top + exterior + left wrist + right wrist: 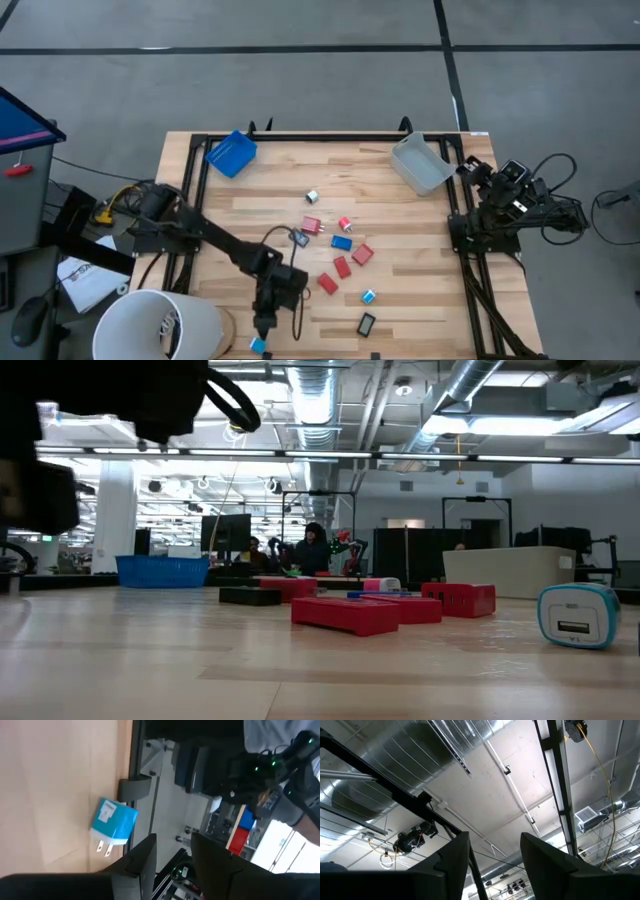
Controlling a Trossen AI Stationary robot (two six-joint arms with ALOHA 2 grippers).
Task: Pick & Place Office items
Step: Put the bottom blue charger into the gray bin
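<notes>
Left gripper (263, 326), fingers slightly parted and empty, hovers beside blue charger (258, 345).

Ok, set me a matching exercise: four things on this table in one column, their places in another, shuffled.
Things:
1. blue tray
2. grey bin
3. blue charger plug
4. left gripper

Places:
A. far right corner
B. near table edge, unheld
C. far left corner
D. just above the plug

Pairs: 1-C, 2-A, 3-B, 4-D

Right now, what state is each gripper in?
Left gripper: open, holding nothing, near the table's front edge by the blue plug adapter.
Right gripper: open, empty, pointed at the ceiling.
</notes>
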